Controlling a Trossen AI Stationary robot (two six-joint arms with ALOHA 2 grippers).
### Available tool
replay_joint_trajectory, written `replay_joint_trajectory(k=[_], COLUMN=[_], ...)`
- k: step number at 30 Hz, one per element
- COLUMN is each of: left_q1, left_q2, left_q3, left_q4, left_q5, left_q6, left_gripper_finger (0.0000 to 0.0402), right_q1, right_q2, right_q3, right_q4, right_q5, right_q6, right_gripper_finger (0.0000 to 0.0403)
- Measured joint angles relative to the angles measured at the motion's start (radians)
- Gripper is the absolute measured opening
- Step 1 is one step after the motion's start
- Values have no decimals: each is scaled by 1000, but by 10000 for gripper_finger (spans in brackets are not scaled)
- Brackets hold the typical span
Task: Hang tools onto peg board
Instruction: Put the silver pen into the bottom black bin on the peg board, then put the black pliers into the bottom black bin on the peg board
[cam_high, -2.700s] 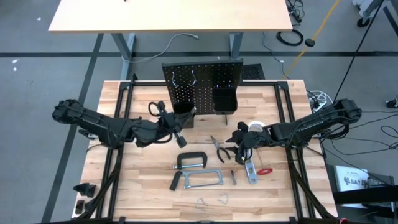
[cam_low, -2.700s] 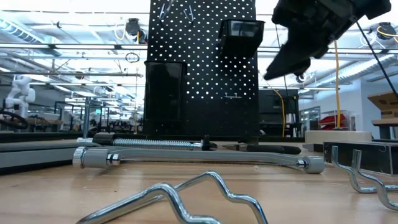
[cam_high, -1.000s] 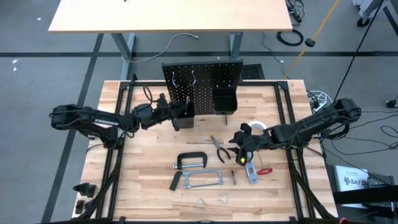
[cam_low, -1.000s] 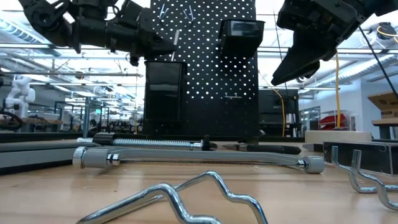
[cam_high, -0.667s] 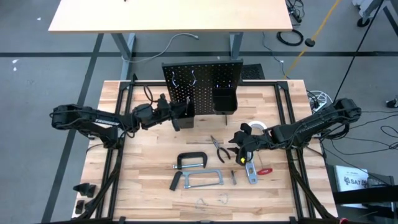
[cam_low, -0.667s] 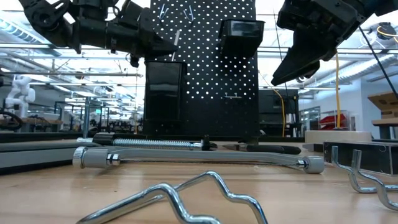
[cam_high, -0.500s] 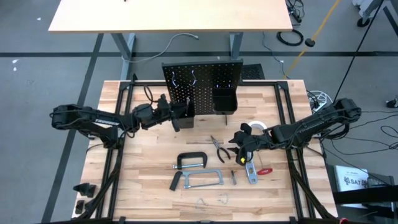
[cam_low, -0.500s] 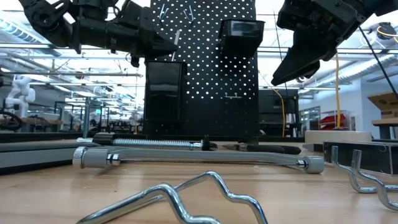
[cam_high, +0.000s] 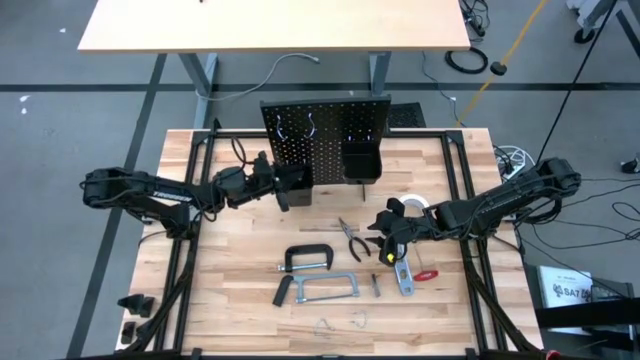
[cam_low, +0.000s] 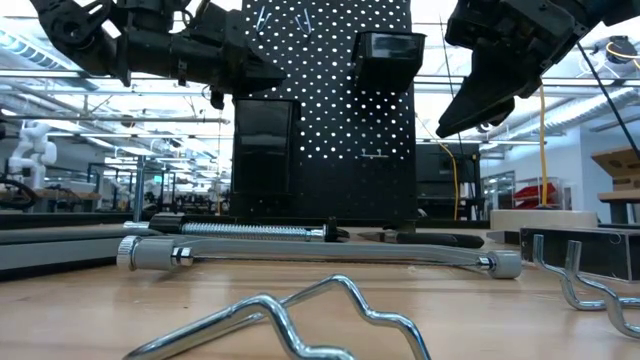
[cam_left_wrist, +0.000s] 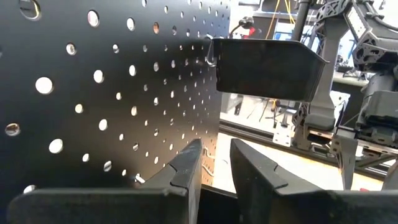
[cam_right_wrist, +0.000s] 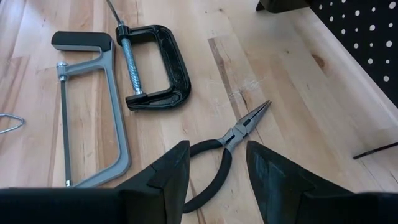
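A tan wooden tabletop (cam_high: 240, 310) is seen from above with an upright black perforated metal peg board (cam_high: 325, 125) standing at its far edge, two black rectangular bins (cam_high: 361, 160) fixed to the board's face. The left arm is stretched across to the board, and its left end effector (cam_high: 287, 180) is held just above the left-hand bin, its two dark fingers (cam_left_wrist: 186, 167) seen parted by a narrow gap in the left wrist view, with nothing visible between them. The right arm is bent in from the opposite side, and its right end effector (cam_high: 388, 228) is poised above the loose tools, jaws spread and empty. Directly beneath those jaws, a pair of black-handled needle-nose pliers (cam_right_wrist: 225, 149) lies flat on the wood. Nearer the front edge a grey-framed hacksaw (cam_high: 322, 290) is laid, with a black C-clamp (cam_high: 309, 258) just beside it on the board's side. A white tape roll (cam_high: 412, 204) is found beside the right arm, a silver-grey spirit level below the end effector, and a small red-handled tool (cam_high: 426, 273) just beside the level.
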Motion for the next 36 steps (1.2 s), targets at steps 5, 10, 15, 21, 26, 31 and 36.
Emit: replay_joint_trajectory(k=[5, 10, 15, 21, 26, 31, 36], left_q1=[0, 0, -2, -59, -157, -263, -378], left_q2=[0, -18, -77, -139, -159, -163, -163], left_q3=[0, 0, 0, 1, 9, 75, 155], left_q4=[3, 2, -3, -83, -179, -372, -547], left_q5=[0, 0, -1, 12, 12, -39, -122], left_q6=[1, 23, 55, 59, 55, 56, 55], left_gripper_finger=[87, 87, 87, 87, 87, 87, 87], right_q1=[0, 0, 0, 0, 0, 0, 0], right_q2=[0, 0, 0, 0, 0, 0, 0], right_q3=[0, 0, 0, 0, 0, 0, 0], right_q4=[0, 0, -1, -1, 3, 10, 48], right_q5=[0, 0, 0, 0, 0, 0, -1], right_q6=[0, 0, 5, 5, 5, 5, 5], right_gripper_finger=[153, 153, 153, 153, 153, 153, 153])
